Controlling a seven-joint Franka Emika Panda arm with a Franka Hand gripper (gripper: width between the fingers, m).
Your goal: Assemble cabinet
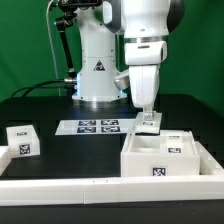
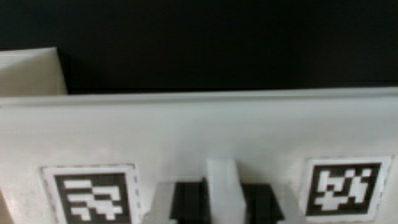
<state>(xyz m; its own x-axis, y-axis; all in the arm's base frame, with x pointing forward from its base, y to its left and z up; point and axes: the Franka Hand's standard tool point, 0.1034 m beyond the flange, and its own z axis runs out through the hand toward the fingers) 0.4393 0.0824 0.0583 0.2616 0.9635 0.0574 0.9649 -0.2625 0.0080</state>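
Note:
The cabinet [image 1: 165, 157] is a white open box with tag markers, standing on the black table at the exterior view's right. My gripper [image 1: 148, 117] comes straight down onto a thin upright white panel [image 1: 150, 126] at the cabinet's back edge. In the wrist view the two dark fingers [image 2: 185, 203] press on either side of this thin white panel [image 2: 222, 190], so the gripper [image 2: 222, 205] is shut on it. A broad white face of the held piece with two tags fills the wrist view beyond the fingers.
A small white tagged cube [image 1: 22, 140] sits at the exterior view's left. The marker board [image 1: 98, 126] lies before the robot base [image 1: 98, 70]. A long white rail [image 1: 90, 187] runs along the front. A pale part [image 2: 27, 70] shows at the wrist view's edge.

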